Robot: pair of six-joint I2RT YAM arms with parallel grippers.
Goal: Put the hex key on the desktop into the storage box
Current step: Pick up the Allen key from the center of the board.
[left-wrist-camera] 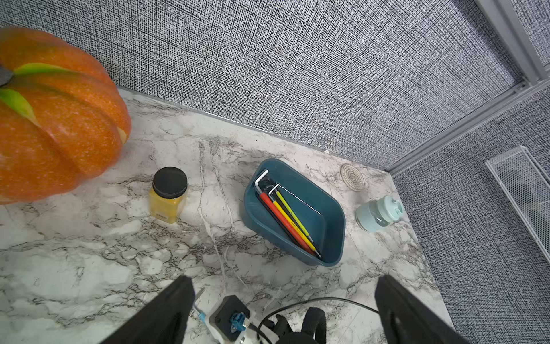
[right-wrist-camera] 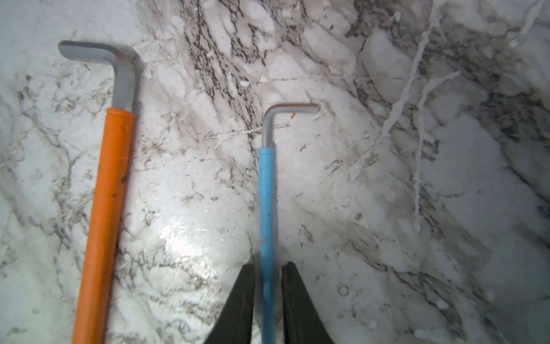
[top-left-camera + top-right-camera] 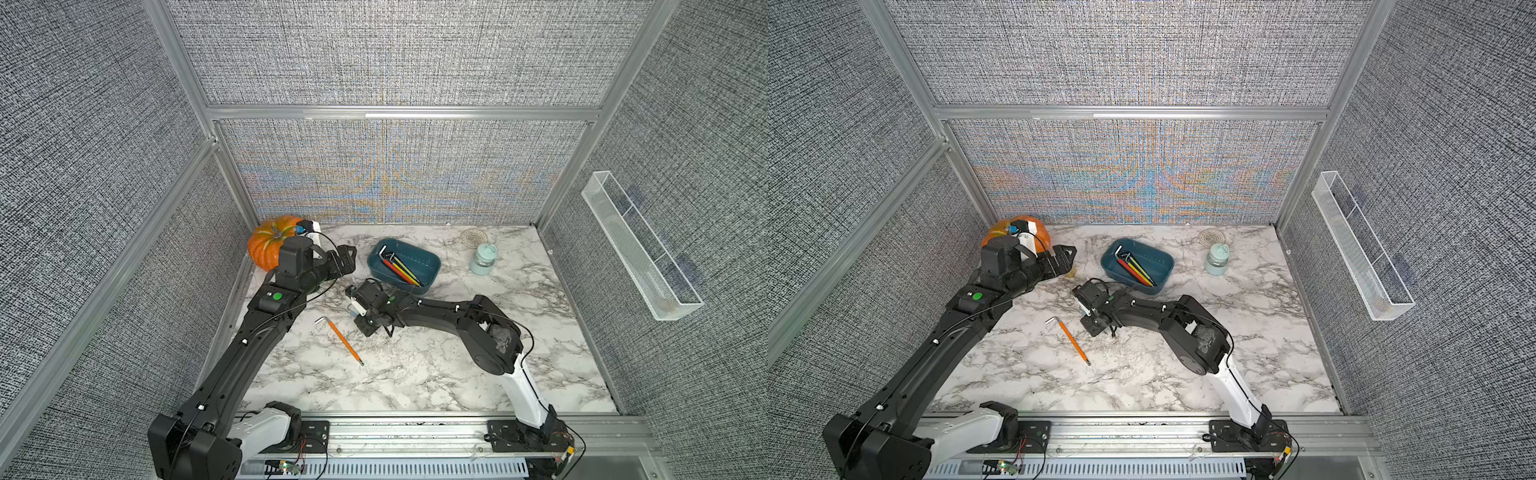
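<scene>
right gripper (image 2: 268,265) astride a blue hex key (image 2: 266,193), marble desktop (image 2: 387,208) beyond.
its jaws stand close on either side of the blue sleeve, with a thin sliver of marble showing each side. the wrist view is soft here, so i cannot tell whether the pads truly pinch it. an orange hex key (image 2: 110,193) lies flat on the desktop just beside it and parallel, both bent ends away from the gripper. in both top views this key sits apart from the storage box (image 3: 419,259), on its robot-base side, with the right gripper between the two. red, yellow, green and black keys (image 1: 285,217) lie inside the box along one wall. the left gripper (image 1: 284,278) hangs between the box and the pumpkin (image 1: 59,119), jaws wide apart. a yellow jar (image 1: 168,196) stands on the box's pumpkin side. a mint bottle (image 1: 376,214) and a woven coaster (image 1: 353,176) sit on its other side.
</scene>
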